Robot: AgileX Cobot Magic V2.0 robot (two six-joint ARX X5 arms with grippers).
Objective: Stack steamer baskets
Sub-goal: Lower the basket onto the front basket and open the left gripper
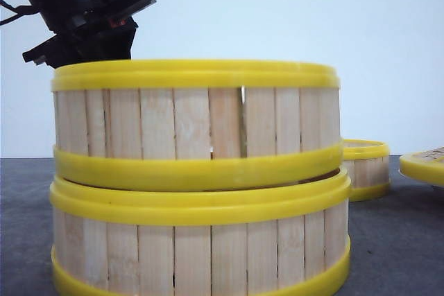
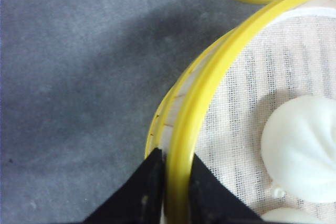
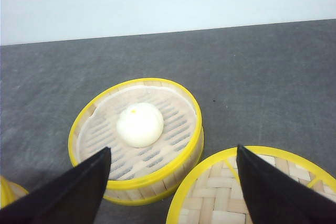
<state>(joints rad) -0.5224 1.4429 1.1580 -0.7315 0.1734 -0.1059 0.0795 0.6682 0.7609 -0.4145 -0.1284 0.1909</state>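
Three steamer baskets (image 1: pixel 198 126): two stacked, one apart beside one lid (image 3: pixel 252 187).

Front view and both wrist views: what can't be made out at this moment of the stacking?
- Front view: the two stacked steamer baskets fill the frame, hiding their contents and the left end effector's fingertips.
- Left wrist view: the upper basket is cut off by the edges; only parts of its buns show.
- Right wrist view: the right end effector hangs open; the woven lid is cut off.
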